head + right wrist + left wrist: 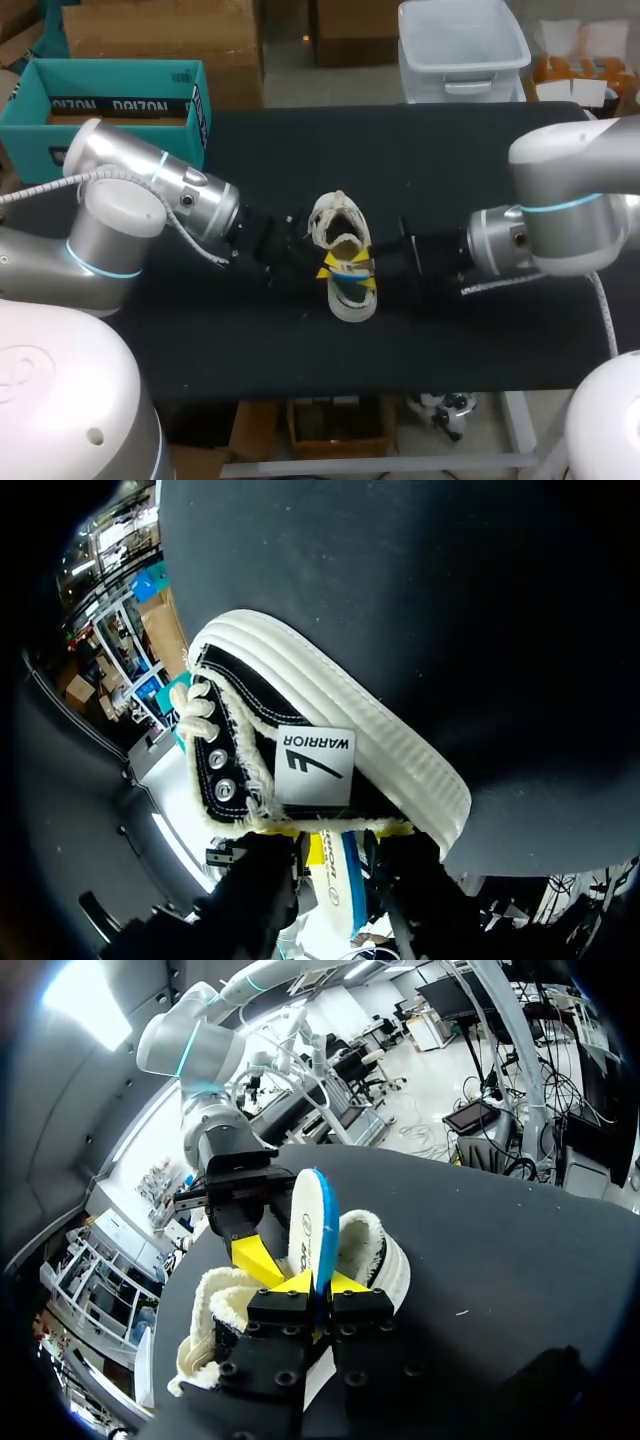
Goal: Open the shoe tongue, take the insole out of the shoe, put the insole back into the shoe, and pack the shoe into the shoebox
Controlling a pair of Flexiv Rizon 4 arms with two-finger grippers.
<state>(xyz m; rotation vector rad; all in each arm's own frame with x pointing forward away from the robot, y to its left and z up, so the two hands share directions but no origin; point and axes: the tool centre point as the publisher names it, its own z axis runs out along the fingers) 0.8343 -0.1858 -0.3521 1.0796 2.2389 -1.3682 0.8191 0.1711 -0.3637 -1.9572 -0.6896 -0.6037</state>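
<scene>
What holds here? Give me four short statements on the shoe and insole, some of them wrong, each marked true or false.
1. The shoe sits on the black table. True.
2. The insole lies flat inside the shoe. False: it stands on edge, rising out of the shoe.
3. The left gripper is shut on the insole. True.
4. The shoe is packed in a box. False: it is out on the table.

Shoe (338,225) mid-table (450,150). My L gripper (326,268) at its left side, R gripper (366,282) at right, insole (346,290) on edge btwn them. Teal shoebox (110,100) at far-left corner.
</scene>
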